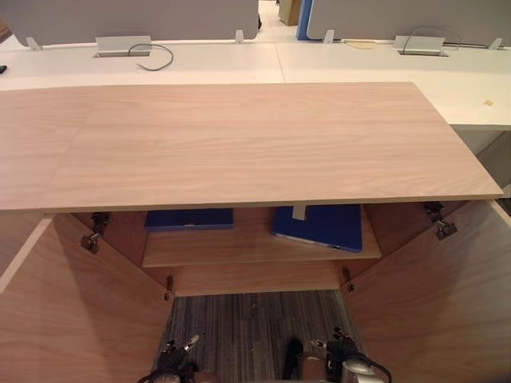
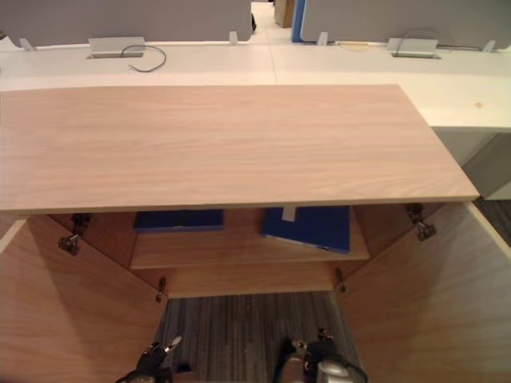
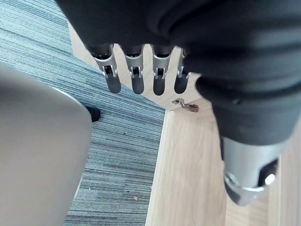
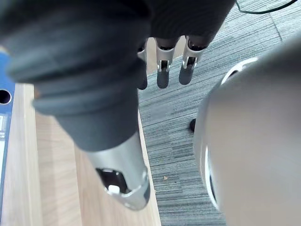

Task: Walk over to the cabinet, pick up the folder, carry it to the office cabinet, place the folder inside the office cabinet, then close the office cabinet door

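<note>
The wooden office cabinet (image 1: 239, 144) stands in front of me with both doors swung wide, the left door (image 1: 72, 311) and the right door (image 1: 439, 303). On its inner shelf (image 1: 255, 249) lie two dark blue folders: one flat at the left (image 1: 189, 218), the other at the right (image 1: 319, 226), angled, with a white label on its spine. My left hand (image 1: 177, 355) and right hand (image 1: 339, 351) hang low over the carpet before the opening. In the wrist views the left hand's fingers (image 3: 114, 75) and the right hand's fingers (image 4: 162, 70) are straight and hold nothing.
Behind the cabinet runs a white desk (image 1: 200, 64) with cable boxes (image 1: 123, 45) and grey partition screens (image 1: 136, 17). Striped grey carpet (image 1: 247, 327) lies between the two open doors. Hinges (image 1: 94, 235) stick out on the inner walls.
</note>
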You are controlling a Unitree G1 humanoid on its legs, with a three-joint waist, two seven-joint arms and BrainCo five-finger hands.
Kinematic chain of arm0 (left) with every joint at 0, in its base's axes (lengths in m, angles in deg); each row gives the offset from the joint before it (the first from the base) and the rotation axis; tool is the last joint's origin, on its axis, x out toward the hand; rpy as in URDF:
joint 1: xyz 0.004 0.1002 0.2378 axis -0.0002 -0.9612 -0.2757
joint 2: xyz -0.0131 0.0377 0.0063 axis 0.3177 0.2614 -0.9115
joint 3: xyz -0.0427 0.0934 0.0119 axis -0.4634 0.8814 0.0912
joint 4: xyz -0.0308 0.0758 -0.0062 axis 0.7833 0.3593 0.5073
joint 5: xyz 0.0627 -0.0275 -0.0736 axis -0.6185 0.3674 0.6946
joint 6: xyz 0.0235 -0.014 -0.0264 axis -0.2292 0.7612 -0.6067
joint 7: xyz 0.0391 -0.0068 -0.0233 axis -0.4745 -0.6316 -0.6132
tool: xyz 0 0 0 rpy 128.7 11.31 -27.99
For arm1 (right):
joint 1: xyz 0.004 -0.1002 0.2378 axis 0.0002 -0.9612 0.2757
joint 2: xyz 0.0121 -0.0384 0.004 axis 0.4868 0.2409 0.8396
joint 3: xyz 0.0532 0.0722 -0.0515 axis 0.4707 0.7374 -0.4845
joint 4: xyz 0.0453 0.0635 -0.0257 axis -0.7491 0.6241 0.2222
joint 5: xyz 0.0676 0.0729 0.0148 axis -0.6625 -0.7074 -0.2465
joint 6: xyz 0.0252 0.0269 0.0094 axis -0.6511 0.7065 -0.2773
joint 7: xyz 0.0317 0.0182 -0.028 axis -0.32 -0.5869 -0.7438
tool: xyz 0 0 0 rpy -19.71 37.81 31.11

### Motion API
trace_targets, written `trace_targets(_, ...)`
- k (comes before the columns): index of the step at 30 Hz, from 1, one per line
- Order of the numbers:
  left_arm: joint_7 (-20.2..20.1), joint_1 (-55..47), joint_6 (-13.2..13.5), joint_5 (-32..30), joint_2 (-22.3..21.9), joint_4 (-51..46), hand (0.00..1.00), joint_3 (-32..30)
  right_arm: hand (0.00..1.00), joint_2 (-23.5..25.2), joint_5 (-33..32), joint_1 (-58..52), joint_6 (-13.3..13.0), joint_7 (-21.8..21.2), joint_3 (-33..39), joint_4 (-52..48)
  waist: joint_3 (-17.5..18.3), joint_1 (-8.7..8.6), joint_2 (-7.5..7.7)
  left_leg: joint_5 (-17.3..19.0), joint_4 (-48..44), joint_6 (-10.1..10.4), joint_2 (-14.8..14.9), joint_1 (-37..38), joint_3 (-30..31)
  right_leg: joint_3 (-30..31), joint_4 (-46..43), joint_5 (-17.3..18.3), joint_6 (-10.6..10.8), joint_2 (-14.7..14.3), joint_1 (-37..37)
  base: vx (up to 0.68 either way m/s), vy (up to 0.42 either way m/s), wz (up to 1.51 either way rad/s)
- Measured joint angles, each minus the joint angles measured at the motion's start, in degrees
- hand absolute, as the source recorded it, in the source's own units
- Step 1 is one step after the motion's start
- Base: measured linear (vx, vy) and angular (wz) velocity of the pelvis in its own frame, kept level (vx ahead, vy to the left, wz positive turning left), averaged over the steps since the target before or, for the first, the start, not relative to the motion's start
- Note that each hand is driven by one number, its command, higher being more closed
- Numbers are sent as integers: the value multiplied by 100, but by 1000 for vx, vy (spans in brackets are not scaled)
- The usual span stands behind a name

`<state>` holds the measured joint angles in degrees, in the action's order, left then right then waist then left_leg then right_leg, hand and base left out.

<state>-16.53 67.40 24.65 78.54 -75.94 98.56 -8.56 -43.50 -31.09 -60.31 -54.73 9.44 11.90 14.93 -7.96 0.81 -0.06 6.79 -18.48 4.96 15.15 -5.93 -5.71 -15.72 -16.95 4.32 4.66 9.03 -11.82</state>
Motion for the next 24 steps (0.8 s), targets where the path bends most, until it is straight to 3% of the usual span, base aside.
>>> trace_targets(1,-7,26,18,-5,27,-9,0,177,0,-28,-27,-54,-1,15,156,9,-36,6,-34,160,-416,212,-158,-187,-15,-66,65,-2,1,58,167,-19,57,64)
trace_targets(2,-30,24,29,-35,26,-7,0,285,0,-43,-86,-100,4,35,208,8,-33,1,-85,338,-445,216,-373,-249,-163,-87,75,-4,5,72,246,-14,94,54)
trace_targets(3,-40,29,32,-33,20,-10,0,310,0,-28,-113,-101,4,45,204,9,-42,13,-64,393,-409,221,-406,-223,-137,-63,72,-12,19,87,259,6,115,30)
trace_targets(8,-87,53,27,-300,41,0,0,311,0,30,-113,-128,48,54,185,-13,0,61,-13,-79,620,107,-761,168,-390,351,1134,-684,70,80,556,66,88,1)
trace_targets(20,-167,11,-8,-606,0,126,0,260,0,66,9,-340,34,165,167,-177,144,27,-19,-91,1192,128,-761,852,-579,406,1755,-761,83,-53,1145,101,31,-8)
trace_targets(24,-166,-30,12,-606,44,52,0,384,0,122,-7,-454,39,316,4,-1125,134,30,-21,-90,1222,127,-778,889,-648,495,1827,-811,82,-54,1151,-5,32,-11)
